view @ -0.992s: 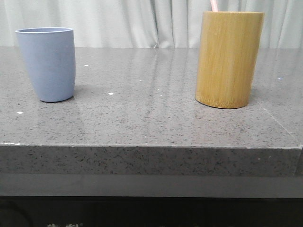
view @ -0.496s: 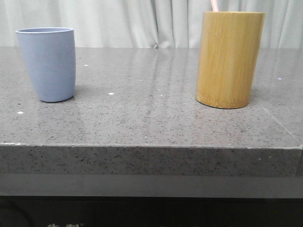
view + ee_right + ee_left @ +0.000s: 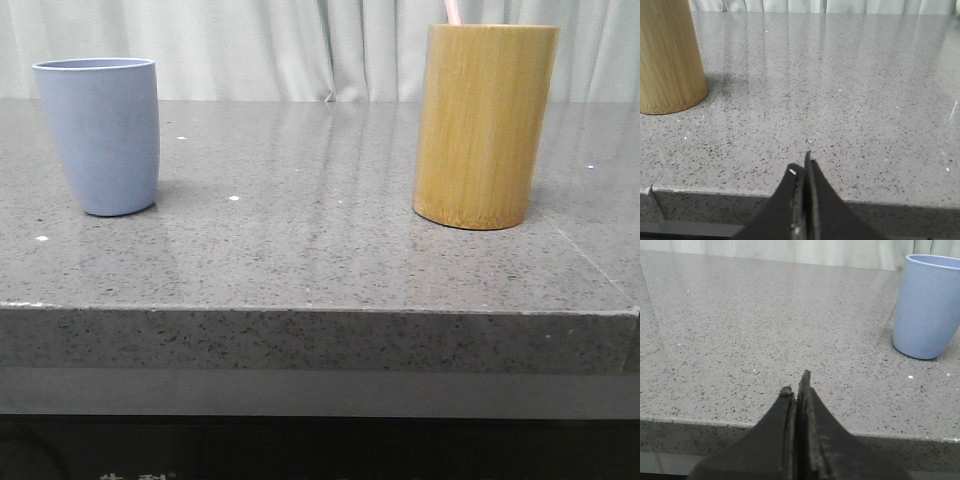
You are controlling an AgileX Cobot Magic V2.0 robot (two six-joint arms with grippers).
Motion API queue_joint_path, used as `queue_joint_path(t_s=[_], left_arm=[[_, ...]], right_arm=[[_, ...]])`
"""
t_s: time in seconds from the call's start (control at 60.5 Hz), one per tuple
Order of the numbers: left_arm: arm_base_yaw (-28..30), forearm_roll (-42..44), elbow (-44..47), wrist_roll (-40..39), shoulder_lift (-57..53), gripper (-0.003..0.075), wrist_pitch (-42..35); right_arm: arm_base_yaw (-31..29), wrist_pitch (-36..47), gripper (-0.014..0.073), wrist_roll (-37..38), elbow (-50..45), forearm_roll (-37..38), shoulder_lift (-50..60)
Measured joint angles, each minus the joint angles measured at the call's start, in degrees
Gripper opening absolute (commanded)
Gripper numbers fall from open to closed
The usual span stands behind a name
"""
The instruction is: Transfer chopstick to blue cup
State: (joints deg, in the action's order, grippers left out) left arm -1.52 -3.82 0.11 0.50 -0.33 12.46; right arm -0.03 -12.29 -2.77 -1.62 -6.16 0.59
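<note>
The blue cup stands upright at the left of the grey stone table; it also shows in the left wrist view. The tall bamboo holder stands at the right, and its base shows in the right wrist view. A pale pink chopstick end pokes out of its top. My left gripper is shut and empty over the table's front edge, apart from the cup. My right gripper is shut and empty at the front edge, apart from the holder. Neither gripper shows in the front view.
The grey speckled table has a front edge close to both grippers. A pale curtain hangs behind the table. A seam line runs across the table at the right.
</note>
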Motion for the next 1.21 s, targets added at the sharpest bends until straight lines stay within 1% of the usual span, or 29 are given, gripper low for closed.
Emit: queue_joint_path(t_s=[0.446,0.81,0.943,1.108,1.207], left_arm=[[0.0,0.0,0.0,0.0,0.0,-0.0019,0.0],[0.0,0.0,0.0,0.0,0.0,-0.0019,0.0],[0.0,0.0,0.0,0.0,0.0,-0.0019,-2.8],[0.0,-0.1,-0.3,0.0,0.0,-0.0019,-11.1],[0.0,-0.1,-3.3,0.0,0.0,-0.0019,-10.8]], right_arm=[[0.0,2.2,-0.0088,0.0,0.0,-0.6,0.0],[0.0,2.4,-0.0088,0.0,0.0,-0.7,0.0],[0.0,2.5,-0.0088,0.0,0.0,-0.8,0.0],[0.0,3.1,-0.0088,0.0,1.0,-0.8,0.0],[0.0,2.2,-0.0086,0.0,5.6,-0.8,0.0]])
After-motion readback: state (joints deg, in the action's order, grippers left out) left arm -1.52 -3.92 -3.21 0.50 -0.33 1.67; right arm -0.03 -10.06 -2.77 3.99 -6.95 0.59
